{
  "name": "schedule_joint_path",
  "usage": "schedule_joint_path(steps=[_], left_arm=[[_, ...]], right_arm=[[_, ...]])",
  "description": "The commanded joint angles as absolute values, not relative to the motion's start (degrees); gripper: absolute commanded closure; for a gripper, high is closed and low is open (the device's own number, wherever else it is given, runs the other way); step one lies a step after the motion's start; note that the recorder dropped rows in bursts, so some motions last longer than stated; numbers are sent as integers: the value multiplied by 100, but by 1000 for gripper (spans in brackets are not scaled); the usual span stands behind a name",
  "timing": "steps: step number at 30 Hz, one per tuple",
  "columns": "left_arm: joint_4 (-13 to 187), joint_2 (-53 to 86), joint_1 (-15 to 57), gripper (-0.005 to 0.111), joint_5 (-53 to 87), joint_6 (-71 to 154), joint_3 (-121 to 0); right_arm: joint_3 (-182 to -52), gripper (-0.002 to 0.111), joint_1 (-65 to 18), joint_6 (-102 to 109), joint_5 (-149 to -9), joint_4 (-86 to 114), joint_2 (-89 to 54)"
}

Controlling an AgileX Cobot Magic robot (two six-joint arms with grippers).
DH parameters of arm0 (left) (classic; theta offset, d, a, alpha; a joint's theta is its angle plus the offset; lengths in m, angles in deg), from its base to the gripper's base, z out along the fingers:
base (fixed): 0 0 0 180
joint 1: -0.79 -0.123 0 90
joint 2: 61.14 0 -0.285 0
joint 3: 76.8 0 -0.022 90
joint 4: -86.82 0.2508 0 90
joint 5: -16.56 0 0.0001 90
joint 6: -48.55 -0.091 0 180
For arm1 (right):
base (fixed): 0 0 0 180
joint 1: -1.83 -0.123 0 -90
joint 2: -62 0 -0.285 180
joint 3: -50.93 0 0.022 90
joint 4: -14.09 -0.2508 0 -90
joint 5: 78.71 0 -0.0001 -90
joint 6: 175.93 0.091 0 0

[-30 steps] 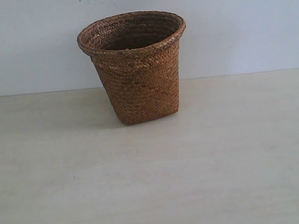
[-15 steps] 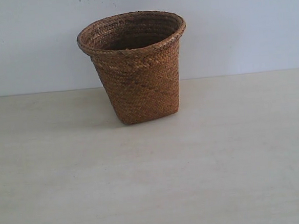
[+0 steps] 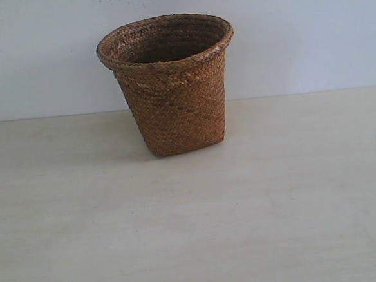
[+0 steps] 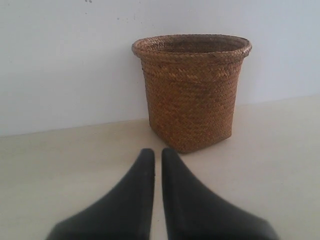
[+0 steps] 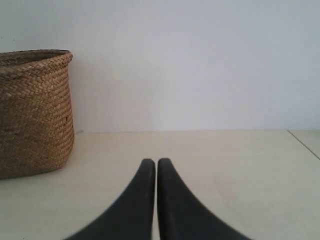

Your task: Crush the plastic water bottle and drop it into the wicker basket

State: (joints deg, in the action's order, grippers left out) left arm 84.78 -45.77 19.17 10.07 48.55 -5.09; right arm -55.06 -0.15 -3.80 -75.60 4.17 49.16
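tapering brown wicker basket point(image 3: 179, 103), tightly woven

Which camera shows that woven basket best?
The exterior view: the wicker basket shows whole, with some of its inside. The left wrist view shows it whole but rim nearly edge-on; the right wrist view cuts part off.
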Motion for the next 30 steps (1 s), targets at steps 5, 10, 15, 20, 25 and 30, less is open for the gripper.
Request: schedule_joint_path(steps=[5, 10, 15, 20, 25, 30], left_arm=[[8532, -4594, 1908, 102, 1055, 4744, -482], [8514, -4594, 1904, 102, 1120, 4744, -197], [8514, -4908, 1439, 102, 1101, 4744, 42], [8514, -5335, 763, 102, 797, 4744, 42], [8514, -5335, 437, 102, 534, 4744, 42], [8514, -5335, 437, 102, 175, 4744, 42]], right_arm=[[-5486, 108, 11, -375, -7618, 405, 4948], [-5486, 108, 11, -375, -7657, 392, 4948], [-5486, 108, 11, -375, -7657, 392, 4948], [-5486, 108, 11, -375, -7657, 392, 4948], [-5486, 108, 11, -375, -7695, 392, 4948], [-5486, 108, 11, -375, -7695, 392, 4948]])
